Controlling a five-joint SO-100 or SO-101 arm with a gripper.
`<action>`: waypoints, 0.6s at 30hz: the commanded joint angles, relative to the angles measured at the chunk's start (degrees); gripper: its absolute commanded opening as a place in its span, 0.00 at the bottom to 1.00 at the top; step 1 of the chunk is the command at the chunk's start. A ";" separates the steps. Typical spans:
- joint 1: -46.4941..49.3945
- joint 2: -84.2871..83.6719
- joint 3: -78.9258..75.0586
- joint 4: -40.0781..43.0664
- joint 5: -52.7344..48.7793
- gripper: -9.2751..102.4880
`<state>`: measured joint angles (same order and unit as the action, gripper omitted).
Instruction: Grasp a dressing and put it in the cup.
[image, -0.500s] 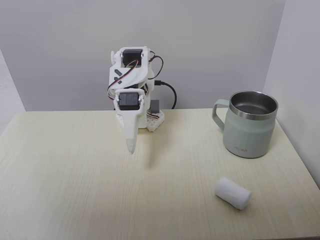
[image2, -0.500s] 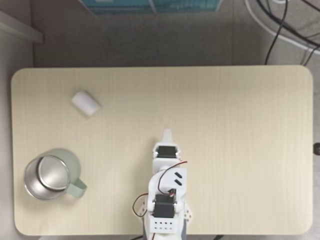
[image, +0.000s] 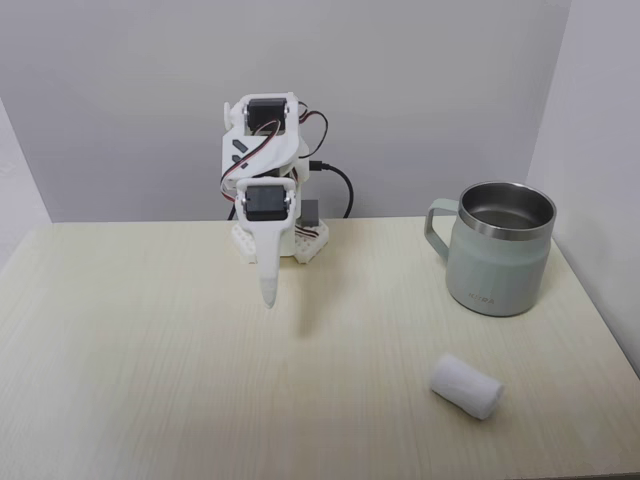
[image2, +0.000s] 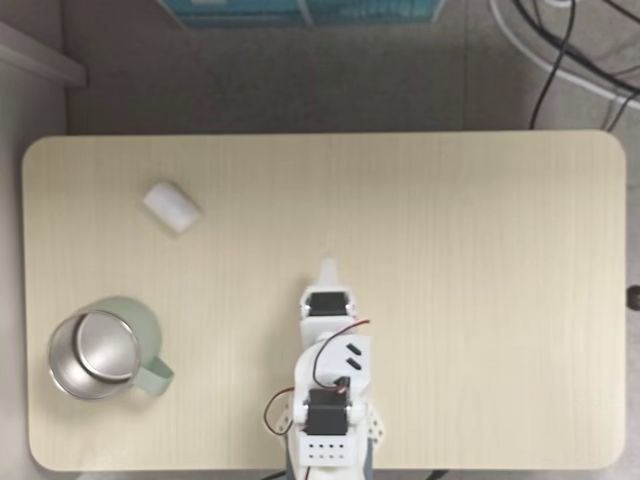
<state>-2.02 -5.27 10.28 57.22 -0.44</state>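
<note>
Dressing, a small white fuzzy gauze roll (image: 466, 386) (image2: 172, 207), lies on its side on the pale wood-grain worktop (image: 150, 380) (image2: 480, 220). In the top-down fixed view it sits toward the upper left, near that far edge, its long axis slanting from upper left to lower right. Bare worktop all round it. Pale sage-green metal mug with steel rim (image: 498, 249) (image2: 100, 348) stands upright, well apart from the roll, close to the worktop's left edge in that same view, handle toward the arm. White plastic end effector (image: 268, 296) (image2: 327, 267) hangs above mid-worktop, pointing down, fingers together, holding nothing. Wide open room between it and the roll.
</note>
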 joint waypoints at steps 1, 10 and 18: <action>-0.18 0.35 0.53 0.09 -0.44 0.08; 1.23 0.26 9.32 3.69 -0.44 0.09; -1.85 20.57 34.80 8.09 -6.94 0.09</action>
<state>-2.46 5.54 33.13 63.98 -5.19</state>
